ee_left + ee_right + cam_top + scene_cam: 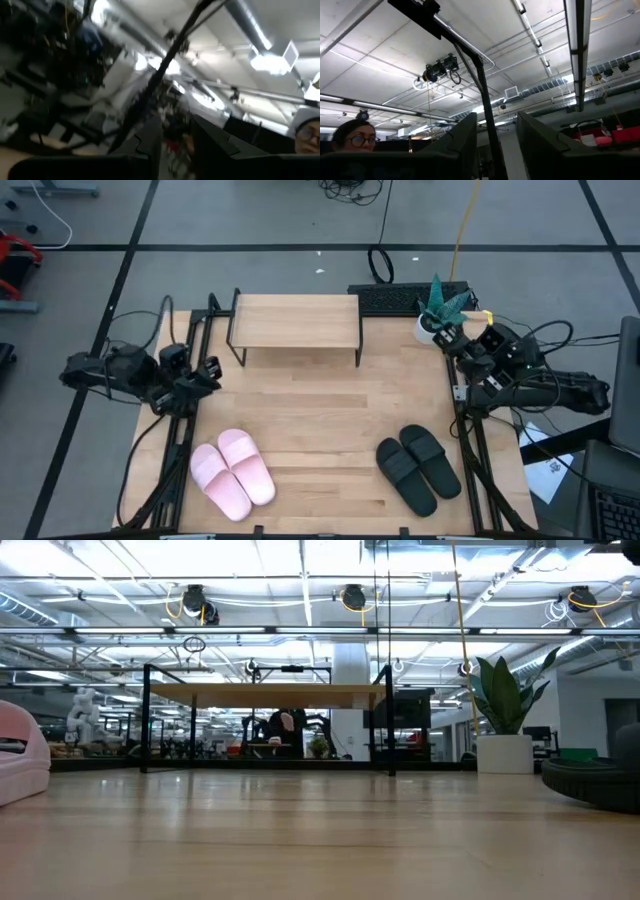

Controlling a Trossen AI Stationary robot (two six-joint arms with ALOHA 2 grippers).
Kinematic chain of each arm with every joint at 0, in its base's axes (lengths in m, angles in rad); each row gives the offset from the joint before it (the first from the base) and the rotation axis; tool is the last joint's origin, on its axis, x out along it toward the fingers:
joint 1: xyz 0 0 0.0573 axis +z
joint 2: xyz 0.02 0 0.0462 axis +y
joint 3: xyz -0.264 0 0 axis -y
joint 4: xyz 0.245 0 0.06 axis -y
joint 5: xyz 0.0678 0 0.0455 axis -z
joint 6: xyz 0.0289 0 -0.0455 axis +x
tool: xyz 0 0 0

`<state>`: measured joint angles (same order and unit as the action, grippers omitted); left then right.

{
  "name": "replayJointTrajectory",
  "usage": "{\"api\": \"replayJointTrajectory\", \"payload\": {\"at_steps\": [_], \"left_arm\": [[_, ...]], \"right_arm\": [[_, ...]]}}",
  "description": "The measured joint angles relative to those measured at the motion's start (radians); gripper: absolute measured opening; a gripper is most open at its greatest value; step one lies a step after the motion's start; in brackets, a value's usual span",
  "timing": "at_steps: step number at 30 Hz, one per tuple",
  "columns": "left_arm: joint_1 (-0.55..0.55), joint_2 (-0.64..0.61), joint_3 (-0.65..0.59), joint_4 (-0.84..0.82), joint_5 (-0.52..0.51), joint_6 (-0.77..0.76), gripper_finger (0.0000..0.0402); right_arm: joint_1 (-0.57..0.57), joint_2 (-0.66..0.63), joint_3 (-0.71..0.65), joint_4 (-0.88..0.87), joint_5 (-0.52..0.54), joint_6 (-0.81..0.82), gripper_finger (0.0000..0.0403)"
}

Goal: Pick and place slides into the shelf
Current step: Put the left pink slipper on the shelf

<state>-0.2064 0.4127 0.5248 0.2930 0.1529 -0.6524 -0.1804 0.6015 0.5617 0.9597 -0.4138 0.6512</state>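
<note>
Potted plant (440, 305) beside shelf (295, 320), apart.

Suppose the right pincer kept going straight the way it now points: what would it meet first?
Probably nothing on the table. The right pincer, open, points upward into the room; only a thin black frame bar crosses its line, how near is unclear.

Bright overhead ceiling lights (345, 597) glare; the left wrist view is motion-blurred, shadows soft.

Two matte-black jointed arms trail looping black cables, each ending in dark, step-notched jaws.
</note>
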Motion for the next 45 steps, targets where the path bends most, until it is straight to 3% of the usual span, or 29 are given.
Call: {"api": "replayJointTrajectory", "payload": {"at_steps": [9,16,20,35,41,45], "left_arm": [[-0.107,0.236,0.296,-0.250,0.086,-0.094,0.0104],[-0.256,0.384,0.328,-0.268,-0.031,-0.181,0.0104],[-0.311,0.458,0.326,-0.283,-0.038,-0.259,0.0104],[-0.389,0.470,0.326,-0.773,-0.047,-0.616,0.0104],[-0.440,0.474,0.326,-0.789,-0.071,-0.774,0.0104],[-0.484,0.488,0.326,-0.704,-0.118,-0.823,0.0104]], "right_arm": [[0.123,0.074,0.084,0.001,-0.001,-0.108,0.0130],[0.201,0.101,0.094,0.001,0.027,-0.185,0.0130],[0.227,0.119,0.094,0.000,0.028,-0.200,0.0130],[0.242,0.139,0.094,-0.007,0.050,-0.189,0.0130],[0.242,0.139,0.094,-0.009,0.050,-0.191,0.0130],[0.242,0.139,0.094,-0.025,0.049,-0.192,0.0130]]}}
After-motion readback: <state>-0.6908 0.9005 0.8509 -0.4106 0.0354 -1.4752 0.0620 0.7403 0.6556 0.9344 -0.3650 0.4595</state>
